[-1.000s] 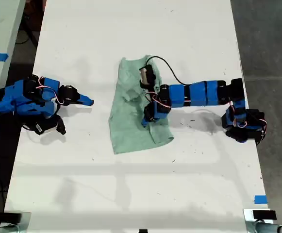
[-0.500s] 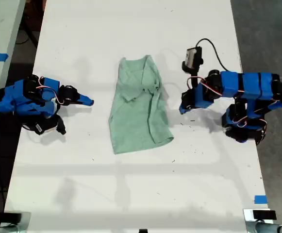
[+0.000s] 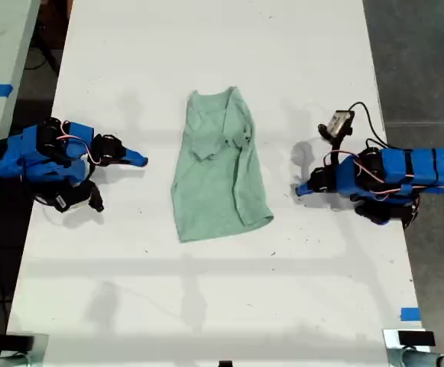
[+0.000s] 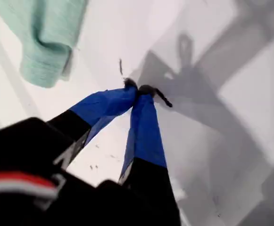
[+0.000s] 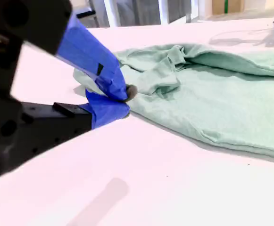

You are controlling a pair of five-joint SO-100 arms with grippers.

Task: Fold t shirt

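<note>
your t shirt [image 3: 220, 164] lies partly folded mid-table [image 3: 206, 306], touched by neither arm. my first gripper [image 4: 137, 89] sits well apart at the exterior view's right, jaws pressed together, empty. my second gripper [image 5: 122, 101] rests at the exterior view's left, tips together, holding nothing, pointing at the cloth.

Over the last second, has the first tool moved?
Yes. My first tool has withdrawn from over the t shirt toward the exterior view's right, clear of the cloth.
</note>
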